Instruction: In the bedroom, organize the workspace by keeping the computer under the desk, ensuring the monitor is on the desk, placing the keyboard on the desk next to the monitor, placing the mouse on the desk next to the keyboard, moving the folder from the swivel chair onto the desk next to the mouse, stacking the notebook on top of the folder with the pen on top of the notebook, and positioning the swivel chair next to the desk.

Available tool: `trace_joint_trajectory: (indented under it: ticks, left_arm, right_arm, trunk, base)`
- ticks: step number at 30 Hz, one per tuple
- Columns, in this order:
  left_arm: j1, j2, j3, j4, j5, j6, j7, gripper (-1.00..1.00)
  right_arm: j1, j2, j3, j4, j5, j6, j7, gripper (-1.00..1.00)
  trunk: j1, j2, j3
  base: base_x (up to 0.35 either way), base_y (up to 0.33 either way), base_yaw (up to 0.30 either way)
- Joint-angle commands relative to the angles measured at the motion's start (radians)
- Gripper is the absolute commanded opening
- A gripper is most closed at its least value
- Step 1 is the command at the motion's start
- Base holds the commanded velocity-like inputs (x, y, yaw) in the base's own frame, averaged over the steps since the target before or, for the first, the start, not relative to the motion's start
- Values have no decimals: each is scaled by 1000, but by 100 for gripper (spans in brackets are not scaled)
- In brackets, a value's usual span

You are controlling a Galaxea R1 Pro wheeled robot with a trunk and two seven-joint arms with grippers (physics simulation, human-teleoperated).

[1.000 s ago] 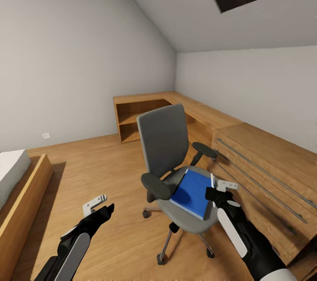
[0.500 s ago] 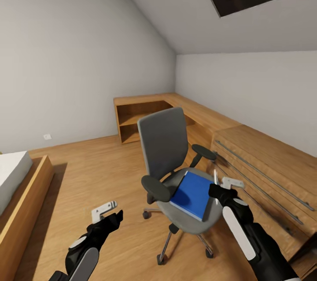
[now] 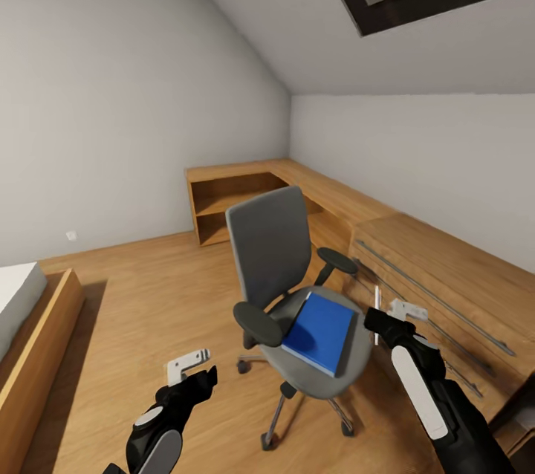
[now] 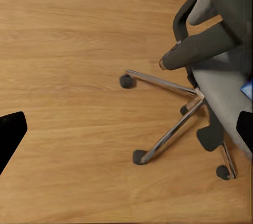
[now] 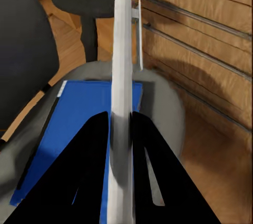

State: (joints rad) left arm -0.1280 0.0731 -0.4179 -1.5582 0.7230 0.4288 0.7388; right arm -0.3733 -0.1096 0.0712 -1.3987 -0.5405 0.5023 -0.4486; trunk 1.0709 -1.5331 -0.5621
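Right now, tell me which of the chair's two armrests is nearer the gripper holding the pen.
The armrest on the drawer-unit side, nearer the right gripper clamping the pen; the other armrest sits across the blue folder.

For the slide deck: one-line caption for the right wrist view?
Right tool shut on the pen, above the blue folder on the swivel chair.

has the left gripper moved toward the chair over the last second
Yes. The left gripper has closed in on the swivel chair, now nearer its chrome base.
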Motion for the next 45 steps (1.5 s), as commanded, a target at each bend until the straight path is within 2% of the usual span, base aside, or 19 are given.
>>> trace_joint_trajectory:
  ticks: [1,4,7,11,12,15,18,27,30,34,45]
  left_arm:
    - [-1,1,-2,-1,6,3,8,100]
    - [-1,1,-16,29,10,9,5,100]
    - [-1,1,-24,48,10,9,4,100]
    - [-1,1,-42,71,10,9,5,100]
    - [-1,0,-58,77,8,6,5,100]
    - [-1,0,-72,81,6,3,6,100]
    - [-1,0,-77,82,6,1,7,100]
    - [-1,0,-85,79,-7,-1,7,100]
    - [-1,1,-130,67,-10,-3,10,100]
    - [-1,3,-169,56,-11,-4,13,100]
    - [-1,4,-179,52,-11,-4,14,100]
  right_arm:
    - [-1,-1,0,-1,-12,1,-9,-100]
    - [-1,-1,-14,1,-12,1,-9,-100]
    - [-1,-1,-45,2,-13,3,-9,-100]
    - [-1,1,-109,3,-13,30,-9,-100]
    - [-1,1,-141,3,-13,41,-8,-100]
    - [-1,2,-186,3,-13,50,-8,-100]
    - [-1,1,-202,3,-13,53,-8,-100]
    - [-1,-1,-229,4,-13,62,-7,-100]
    - [-1,-1,-232,4,-13,72,-7,-100]
    - [-1,0,-232,6,-13,75,-7,-100]
    - [-1,0,-234,7,-12,76,-7,-100]
  trunk:
    - [0,0,-1]
    - [0,0,-1]
    - [0,0,-1]
    - [0,0,-1]
    - [0,0,-1]
    - [0,0,-1]
    - [0,0,-1]
    - [0,0,-1]
    - [0,0,-1]
    - [0,0,-1]
    - [0,0,-1]
  base:
    - [0,0,-237]
    - [0,0,-256]
    - [0,0,-266]
    - [0,-2,-269]
    - [47,-87,-270]
    - [115,-157,-270]
    - [177,-212,-270]
    - [211,-238,-271]
    - [170,-173,-271]
    - [69,-68,-271]
    - [-30,-20,-271]
